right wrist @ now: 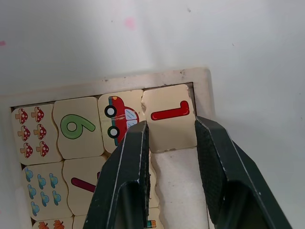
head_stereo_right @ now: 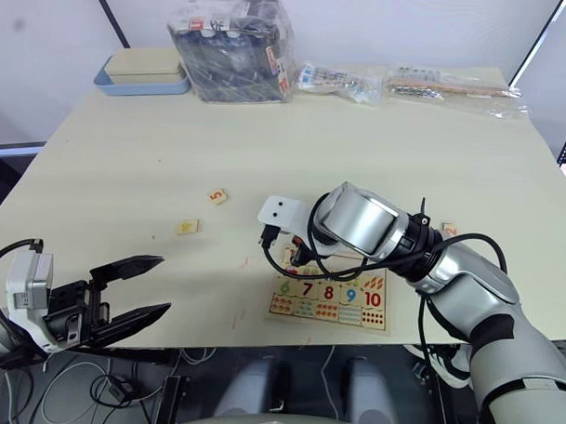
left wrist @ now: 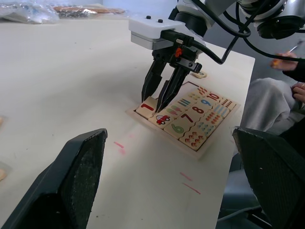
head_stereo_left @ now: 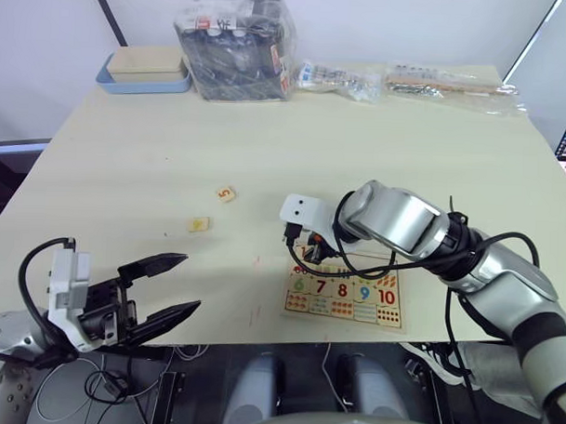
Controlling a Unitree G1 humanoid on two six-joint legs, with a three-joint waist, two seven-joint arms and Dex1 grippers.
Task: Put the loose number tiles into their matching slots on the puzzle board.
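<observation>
Right gripper [right wrist: 170, 138] slightly parted, straddling the 1 tile [right wrist: 168, 117] at the board's [left wrist: 188, 125] corner slot; left gripper [head_stereo_left: 159, 287] hovers wide open, empty.

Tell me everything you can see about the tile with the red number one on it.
The 1 tile is a small, pale wooden square with rounded corners and a red printed 1. It lies flat in the corner slot of the puzzle board, beside the red car tile. The right gripper straddles it, one black finger at each side edge; whether they touch it is unclear.
</observation>
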